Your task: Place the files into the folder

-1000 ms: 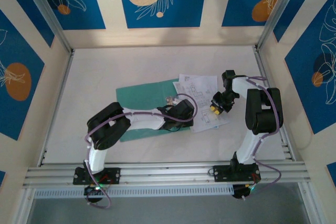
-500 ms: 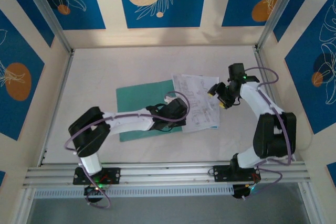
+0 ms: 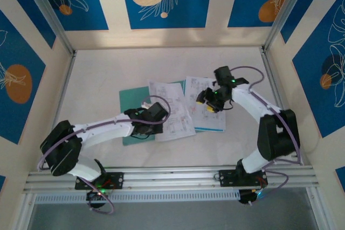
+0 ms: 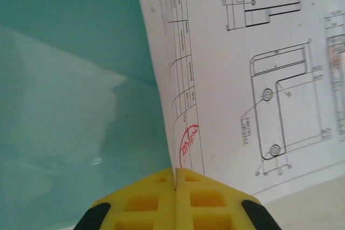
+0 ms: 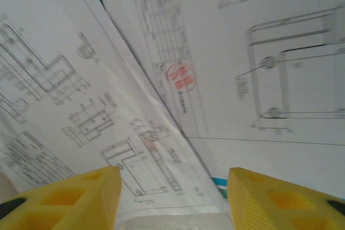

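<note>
**left pincer clamped on one sheet at the folder, right pincer apart over the rest**

top view: the folder (image 3: 132,99) is lying flat on the white table (image 3: 97,79), a little left of centre. one sheet (image 3: 171,112) of the files (image 3: 207,112) is lying across the folder's right part, leaving the teal left part uncovered.

the left gripper (image 3: 146,106) is sitting at this sheet's left edge, low over the folder. left wrist view: the two yellow fingers (image 4: 145,203) are pressing together with no gap, and the sheet's edge is running straight into the seam between them, so the pincer is clamped on the sheet. teal cover is showing to the left of that edge. printed part drawings and a red stamp (image 4: 186,141) are showing to the right.

the remaining files are lying on the table just right of the folder, overlapping one another. the blue edge strip (image 3: 213,129) is showing along their near side.

the right gripper (image 3: 206,104) is hovering over these sheets. right wrist view: its yellow fingers (image 5: 64,200) are standing well apart with only paper between them, gripping nothing. whether the fingertips are touching the paper, i cannot tell.
</note>
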`<state>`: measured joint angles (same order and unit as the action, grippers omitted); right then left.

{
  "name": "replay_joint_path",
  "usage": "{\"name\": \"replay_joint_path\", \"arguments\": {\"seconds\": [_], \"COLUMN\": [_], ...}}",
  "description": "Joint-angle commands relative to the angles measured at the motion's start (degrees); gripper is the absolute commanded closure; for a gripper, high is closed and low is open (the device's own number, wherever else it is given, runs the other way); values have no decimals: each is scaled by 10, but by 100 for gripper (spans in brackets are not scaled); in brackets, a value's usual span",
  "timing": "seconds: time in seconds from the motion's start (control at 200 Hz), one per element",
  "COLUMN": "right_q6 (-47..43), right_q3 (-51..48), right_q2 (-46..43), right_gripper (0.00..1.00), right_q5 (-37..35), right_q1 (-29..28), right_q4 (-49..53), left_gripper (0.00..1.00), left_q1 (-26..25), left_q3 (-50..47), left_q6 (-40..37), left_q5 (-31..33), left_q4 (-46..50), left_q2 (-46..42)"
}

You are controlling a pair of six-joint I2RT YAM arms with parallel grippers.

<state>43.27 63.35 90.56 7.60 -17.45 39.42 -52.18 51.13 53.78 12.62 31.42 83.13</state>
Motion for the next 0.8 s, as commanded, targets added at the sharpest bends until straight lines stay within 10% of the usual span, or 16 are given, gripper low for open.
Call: {"name": "replay_joint_path", "arguments": {"seconds": [0.0,0.795], "right_q6": [-18,-45], "right_q3": [39,228], "right_q2": [41,276], "right_gripper": [45,49], "right_q5": [6,3], "right_q1": [-44,-134], "right_q4": [-14,-9], "left_gripper": [100,100], "left_q1": [19,57], "left_q3": [-21,-6], "left_q6": [-25,-92], "left_q5": [19,31], "left_q4": [48,63], "left_q2": [-19,3]}}
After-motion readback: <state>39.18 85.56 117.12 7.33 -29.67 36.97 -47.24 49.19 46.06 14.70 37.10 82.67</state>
